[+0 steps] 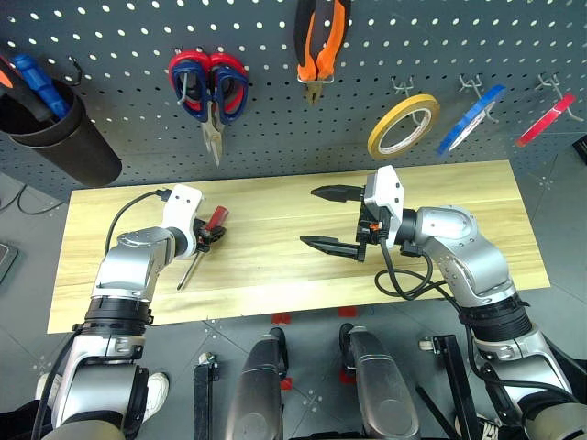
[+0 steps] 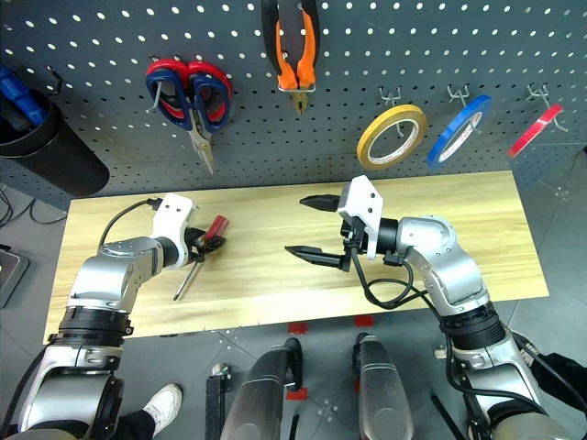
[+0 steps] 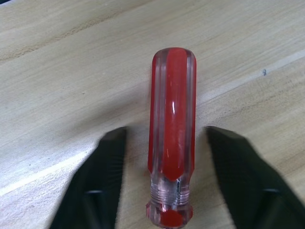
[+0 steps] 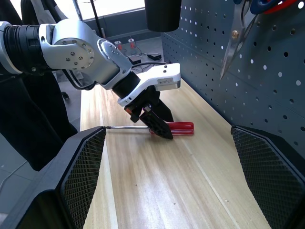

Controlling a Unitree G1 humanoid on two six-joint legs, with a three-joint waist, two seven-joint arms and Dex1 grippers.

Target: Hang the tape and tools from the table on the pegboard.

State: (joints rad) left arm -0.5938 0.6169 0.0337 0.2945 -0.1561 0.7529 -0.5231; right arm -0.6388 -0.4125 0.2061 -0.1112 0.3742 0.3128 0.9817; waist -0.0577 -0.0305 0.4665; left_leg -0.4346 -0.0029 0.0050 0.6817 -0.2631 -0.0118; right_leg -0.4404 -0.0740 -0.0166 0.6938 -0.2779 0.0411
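The slim red-handled screwdriver (image 1: 217, 217) lies on the wooden table (image 1: 275, 197), at its left part. My left gripper (image 1: 213, 235) reaches down over the handle (image 3: 172, 109), open, one finger (image 3: 107, 157) on each side with a small gap to each. My right gripper (image 1: 309, 217) hovers over the table's middle, pointing left, open wide and empty. On the pegboard (image 1: 119, 55) hang the orange-and-black pliers (image 1: 321, 41), the scissors with red and dark-blue handles, and the thin red tape (image 1: 546, 119) at far right.
A yellow tape roll (image 1: 404, 126) and a blue one (image 1: 470, 119) hang on hooks left of the red tape. A black cup (image 1: 55, 133) holding blue-handled tools hangs at the pegboard's far left.
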